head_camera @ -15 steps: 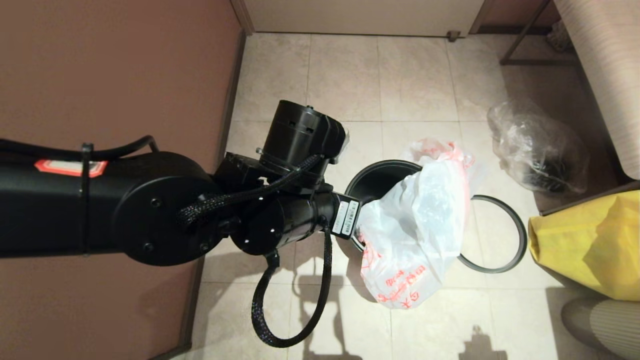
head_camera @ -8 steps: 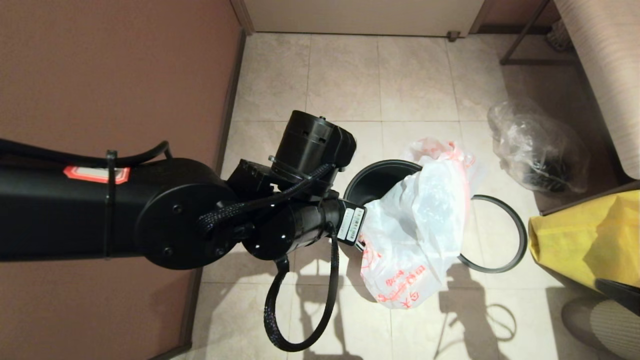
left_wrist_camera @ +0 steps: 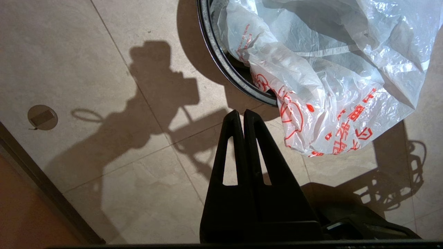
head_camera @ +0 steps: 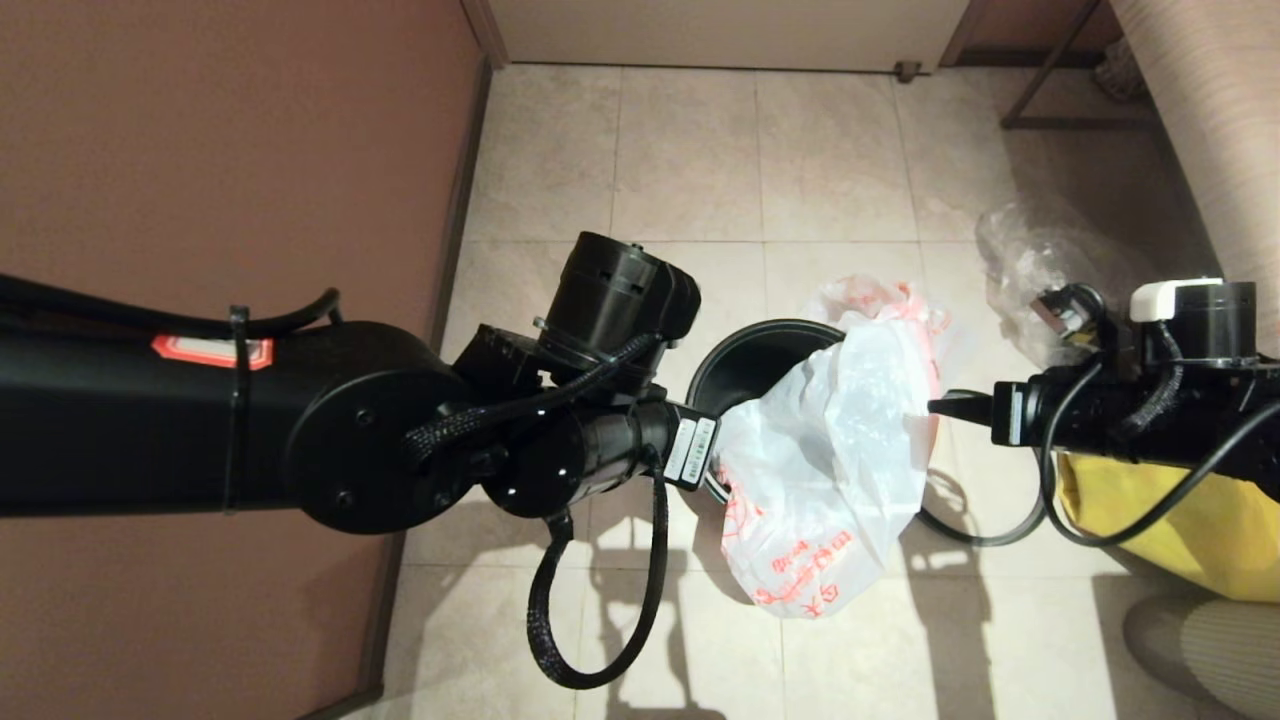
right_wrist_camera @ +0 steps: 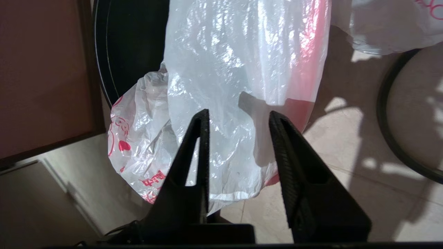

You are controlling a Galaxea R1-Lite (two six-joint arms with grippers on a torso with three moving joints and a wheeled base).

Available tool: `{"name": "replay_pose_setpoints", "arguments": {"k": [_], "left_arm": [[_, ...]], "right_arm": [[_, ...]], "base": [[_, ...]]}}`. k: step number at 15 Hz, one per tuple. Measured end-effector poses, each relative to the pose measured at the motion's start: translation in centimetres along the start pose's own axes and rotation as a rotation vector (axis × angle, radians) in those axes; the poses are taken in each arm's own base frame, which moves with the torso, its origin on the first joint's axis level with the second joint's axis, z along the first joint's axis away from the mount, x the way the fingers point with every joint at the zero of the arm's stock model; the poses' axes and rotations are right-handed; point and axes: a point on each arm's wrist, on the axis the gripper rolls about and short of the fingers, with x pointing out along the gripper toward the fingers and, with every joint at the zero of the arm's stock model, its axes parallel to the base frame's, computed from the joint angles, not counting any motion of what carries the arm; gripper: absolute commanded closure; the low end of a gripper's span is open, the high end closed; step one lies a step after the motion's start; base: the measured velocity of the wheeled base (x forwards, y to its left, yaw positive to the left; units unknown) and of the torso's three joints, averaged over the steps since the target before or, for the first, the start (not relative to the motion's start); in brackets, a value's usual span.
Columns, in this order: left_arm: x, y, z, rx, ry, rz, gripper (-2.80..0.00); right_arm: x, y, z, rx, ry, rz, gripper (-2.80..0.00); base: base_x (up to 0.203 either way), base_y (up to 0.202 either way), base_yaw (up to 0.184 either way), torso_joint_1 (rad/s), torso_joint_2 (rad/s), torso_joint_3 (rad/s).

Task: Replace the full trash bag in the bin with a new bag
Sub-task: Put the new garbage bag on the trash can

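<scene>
Pale floor tiles [head_camera: 690, 150] fill the room, with a brown wall on the robot's left. Since a second ago the right arm has come in from the right side; before, it was not in sight. Its right tool [right_wrist_camera: 238, 121] has its two fingers apart with nothing between them, pointing at the limp, thin white plastic new bag with red print [head_camera: 830, 450]. The left arm has hardly moved. Its left tool [left_wrist_camera: 244, 116] is clenched with nothing in it, just beside the small round black plastic bin [head_camera: 745, 365] and above the floor. The new bag lies draped over the bin's rim, part inside and part hanging down to the floor, so it hides much of the bin. Its long way runs from the far rim down toward the robot. The loose black ring [head_camera: 985, 535] lies on the floor by the bin, partly hidden by the right arm. That arm also covers much of the clear plastic bag with dark stuff [head_camera: 1020, 250] and the yellow bag [head_camera: 1200, 530].
</scene>
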Motion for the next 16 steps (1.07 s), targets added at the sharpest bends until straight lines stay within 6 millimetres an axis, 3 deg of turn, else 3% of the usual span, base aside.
{"name": "replay_pose_setpoints", "arguments": {"k": [3,5,10,14,15,16], "left_arm": [[0.2,0.2,-0.7,0.001,0.02,0.006,0.0],[0.4,0.4,-1.0,0.002,0.029,0.009,0.0],[0.4,0.4,-0.3,-0.027,-0.03,0.0,0.0],[0.4,0.3,-1.4,-0.023,-0.019,-0.008,0.0],[0.5,0.2,-1.5,-0.031,-0.029,-0.008,0.0],[0.5,0.2,-1.6,-0.036,-0.04,-0.007,0.0]], "right_arm": [[1.0,-3.1,0.7,0.042,0.038,0.082,-2.8],[1.4,-4.1,0.7,0.034,0.041,0.093,-2.8],[3.0,-5.1,0.4,0.043,0.071,0.188,-2.8],[3.6,-5.2,0.2,0.064,0.103,0.196,-2.8],[3.7,-4.9,0.1,0.063,0.114,0.203,0.0],[3.7,-4.5,0.2,0.062,0.118,0.209,0.0]], "base": [[0.0,0.0,0.0,0.0,0.0,0.0],[0.0,0.0,0.0,0.0,0.0,0.0],[0.0,0.0,0.0,0.0,0.0,0.0],[0.0,0.0,0.0,0.0,0.0,0.0],[0.0,0.0,0.0,0.0,0.0,0.0],[0.0,0.0,0.0,0.0,0.0,0.0]]}}
